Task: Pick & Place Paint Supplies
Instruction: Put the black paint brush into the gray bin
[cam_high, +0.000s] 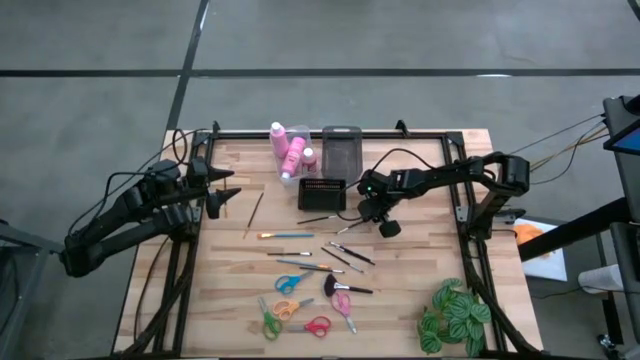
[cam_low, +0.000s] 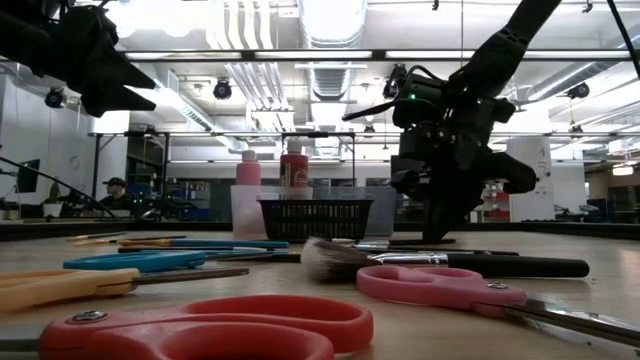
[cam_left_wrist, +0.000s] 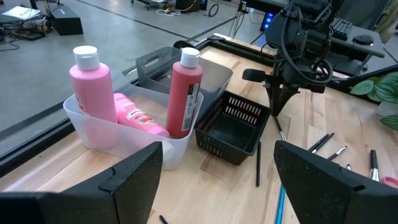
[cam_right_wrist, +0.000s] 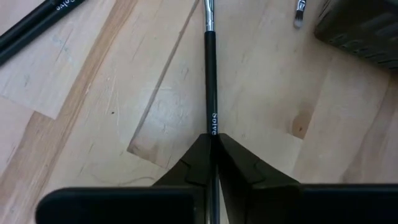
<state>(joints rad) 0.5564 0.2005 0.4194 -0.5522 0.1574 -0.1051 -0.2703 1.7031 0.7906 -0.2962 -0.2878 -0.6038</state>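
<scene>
- Spanning the scene: a wooden tabletop (cam_high: 400, 300) strewn with paint supplies, leafy plant (cam_high: 455, 315) at one near corner.
- Reaching in from the right side: right gripper (cam_right_wrist: 213, 138), down at the tabletop just beside the black mesh basket (cam_high: 322, 193), jaws clamped together on a black paintbrush (cam_right_wrist: 211, 74).
- Waiting at the left edge: left gripper (cam_left_wrist: 214, 165), raised well clear, jaws wide apart and holding nothing.
- Standing at the far edge: clear bin (cam_left_wrist: 118, 134) with three pink bottles (cam_left_wrist: 184, 93), grey bin (cam_high: 341, 150) next to it, basket in front.
- Lying flat: gripped brush, long axis running straight out ahead of the jaws, seized around the middle, bristle end pointing away; right arm far nearer than left.
- Judging the coming move: lift straight up, then swing the brush round toward a bin; overhang on both sides, may still pivot.
- Scattered nearer the front: more brushes (cam_high: 285, 236) and coloured scissors (cam_high: 294, 284), untouched.
</scene>
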